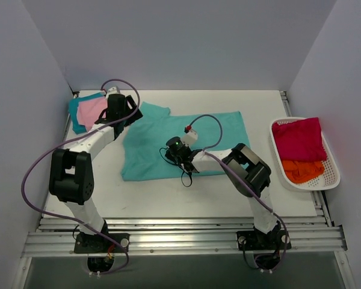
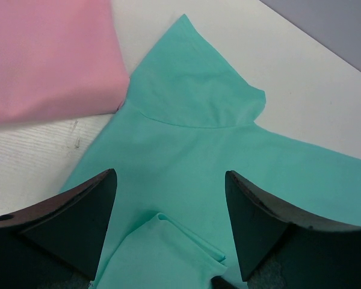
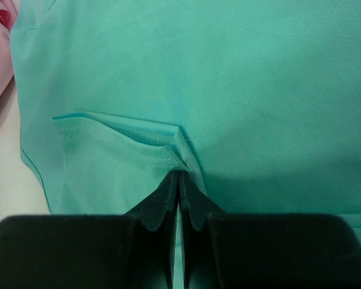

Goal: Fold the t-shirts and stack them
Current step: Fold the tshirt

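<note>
The mint green t-shirt (image 1: 216, 129) lies spread across the middle of the table. My right gripper (image 1: 173, 147) is shut on a hemmed edge of it, and the wrist view shows the cloth bunched at the closed tips (image 3: 179, 177). My left gripper (image 1: 117, 117) hovers open over the shirt's upper left part (image 2: 192, 138), with a folded mint corner (image 2: 162, 253) lying between the fingers (image 2: 90, 205). The pale pink tee (image 1: 91, 110) lies folded on the teal blue tee (image 1: 77, 114) at the back left. The crimson tee (image 1: 298, 138) and the orange tee (image 1: 302, 170) sit in the basket.
A white plastic basket (image 1: 325, 185) stands at the right edge of the table. The pink tee (image 2: 48, 54) lies just left of the left gripper. Grey walls close in the table on three sides. Bare white table shows in front of the mint shirt.
</note>
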`<state>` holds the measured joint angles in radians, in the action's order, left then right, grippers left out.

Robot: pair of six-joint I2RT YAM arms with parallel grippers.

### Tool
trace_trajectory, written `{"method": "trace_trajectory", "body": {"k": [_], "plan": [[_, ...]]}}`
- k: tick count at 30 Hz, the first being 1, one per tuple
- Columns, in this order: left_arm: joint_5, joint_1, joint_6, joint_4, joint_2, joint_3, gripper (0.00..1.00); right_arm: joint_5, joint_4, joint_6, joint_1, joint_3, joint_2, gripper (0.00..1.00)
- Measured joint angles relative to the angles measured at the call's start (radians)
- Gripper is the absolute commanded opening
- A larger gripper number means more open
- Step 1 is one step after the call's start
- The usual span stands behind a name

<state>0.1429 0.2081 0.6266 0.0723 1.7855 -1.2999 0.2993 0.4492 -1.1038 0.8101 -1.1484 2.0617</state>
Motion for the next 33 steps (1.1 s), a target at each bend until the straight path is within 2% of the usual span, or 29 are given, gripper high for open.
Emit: {"method": "trace_trajectory", "body": {"k": [4,7,8,9,10,16,24,33], "plan": [[0.008,-0.001,-0.011,0.006,-0.011,0.000,0.82,0.006,-0.026,-0.008,0.010,-0.027,0.012,0.02],[0.010,-0.004,-0.020,0.006,-0.019,0.000,0.82,0.038,-0.058,-0.021,0.010,-0.032,-0.005,0.53],[0.009,-0.007,-0.024,0.007,-0.019,-0.003,0.82,0.056,-0.074,-0.017,0.013,-0.032,-0.021,0.73],[0.008,-0.010,-0.029,0.007,-0.019,-0.006,0.82,0.076,-0.107,-0.011,0.016,-0.032,-0.045,0.82],[0.006,-0.014,-0.033,0.011,-0.018,-0.012,0.82,0.097,-0.153,0.005,0.018,-0.032,-0.069,0.86],[-0.036,-0.047,-0.061,0.015,0.123,-0.230,0.82,0.222,-0.389,0.086,0.016,-0.041,-0.220,0.89],[-0.188,-0.059,-0.090,0.039,0.500,-0.582,0.77,0.263,-0.492,0.156,0.016,-0.044,-0.439,0.89],[-0.267,-0.049,-0.089,0.110,0.626,-0.639,0.77,0.323,-0.558,0.201,-0.009,0.011,-0.621,0.89]]}}
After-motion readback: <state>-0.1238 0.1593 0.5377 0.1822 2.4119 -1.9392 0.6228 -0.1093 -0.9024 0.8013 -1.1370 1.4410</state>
